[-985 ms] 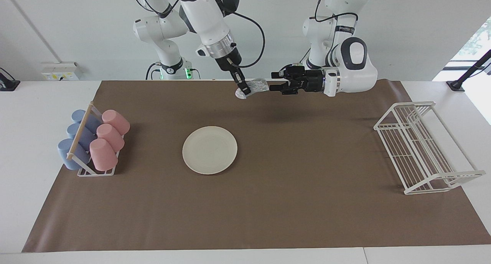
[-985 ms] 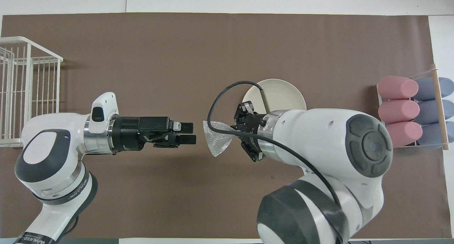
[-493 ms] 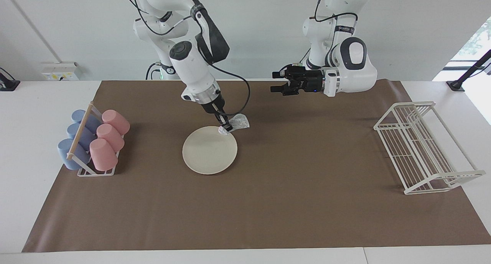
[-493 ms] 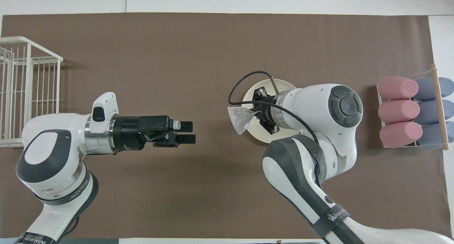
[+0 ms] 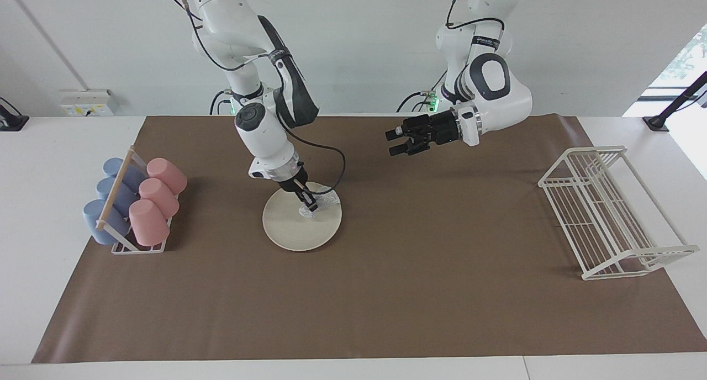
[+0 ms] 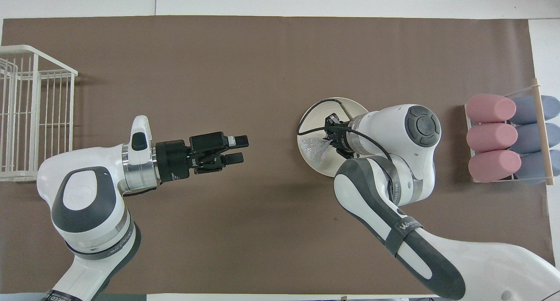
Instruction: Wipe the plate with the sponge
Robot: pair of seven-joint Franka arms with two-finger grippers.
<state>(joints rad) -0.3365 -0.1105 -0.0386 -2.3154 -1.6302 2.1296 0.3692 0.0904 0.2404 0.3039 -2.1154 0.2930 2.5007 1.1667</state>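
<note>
Change: we see the right claw (image 5: pixel 307 203), a second ago high over the counter's robot-side edge, now lowered onto the round cream-white plate (image 5: pixel 293 231).
Sponge: the small silvery-grey mesh sponge (image 5: pixel 322 201) is pinched in that claw, touching the plate.
Plate: mid-counter, toward the right arm's end.
Left claw (image 5: pixel 395 142): waits aloft, fingers spread.
Meaning: we judge wiping can begin.

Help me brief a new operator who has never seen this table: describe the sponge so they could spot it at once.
Start at the brown mat and find the cream-white plate, beside the rack of pink and blue cups. The sponge lies on the plate's part nearest the robots, pinched in the right gripper. It is the only silvery, glittery mesh thing here, far smaller than the plate.
</note>
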